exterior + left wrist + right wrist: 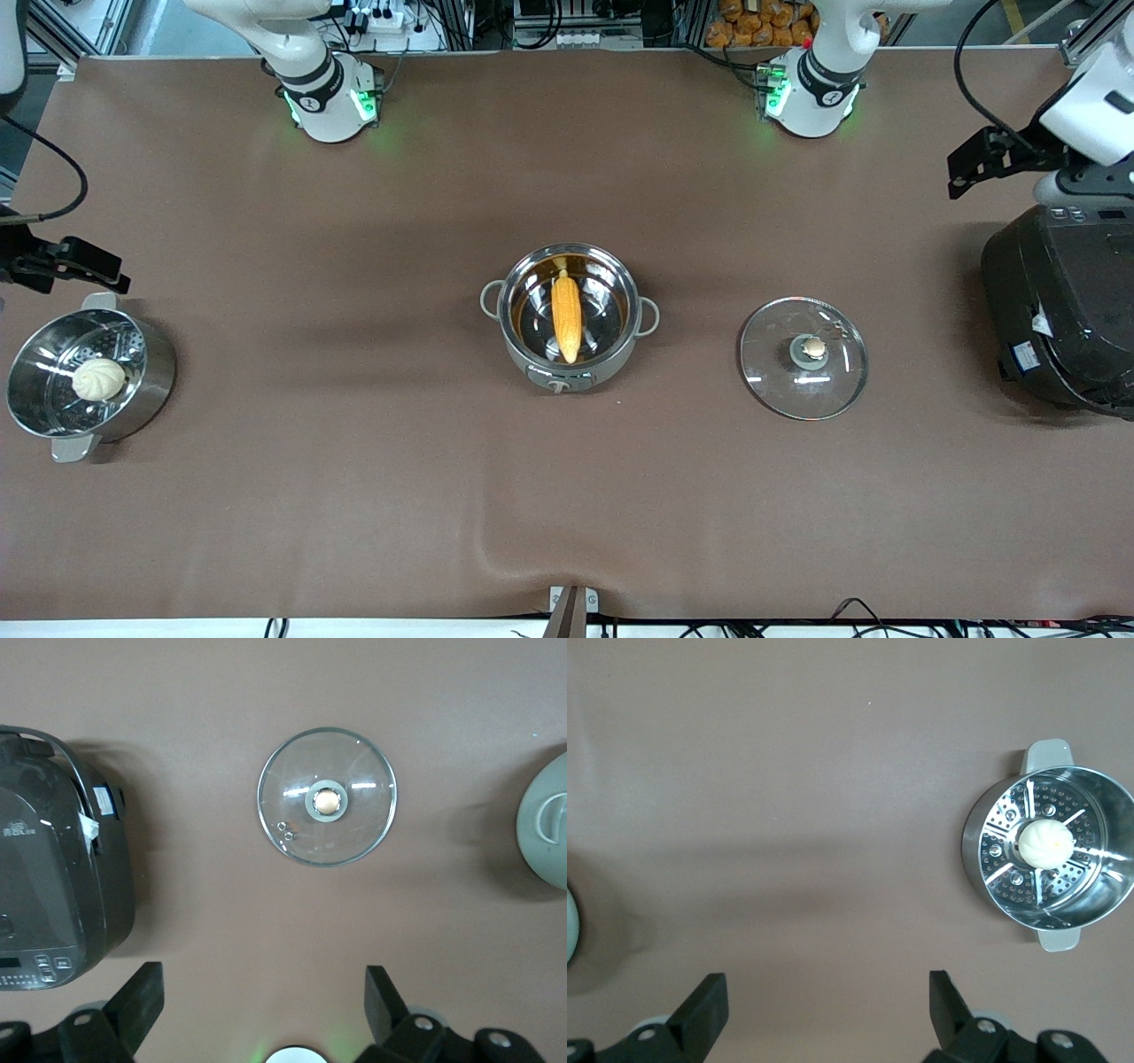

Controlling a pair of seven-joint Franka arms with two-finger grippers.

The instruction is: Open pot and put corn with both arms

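Note:
The grey-green pot (560, 379) stands open at the middle of the table. The yellow-orange corn (567, 315) lies inside it on the shiny steel bottom. The glass lid (803, 357) with its copper-coloured knob lies flat on the table beside the pot, toward the left arm's end; it also shows in the left wrist view (327, 797). My left gripper (264, 994) is open and empty, high over the table beside the big black cooker (1063, 310). My right gripper (828, 999) is open and empty, high beside the steamer pot (151, 372).
The shiny steel steamer pot (983, 846) holds a whitish bun (1045, 843) at the right arm's end. The black cooker (53, 868) stands at the left arm's end. The brown cloth has a raised wrinkle (496, 554) near the front edge.

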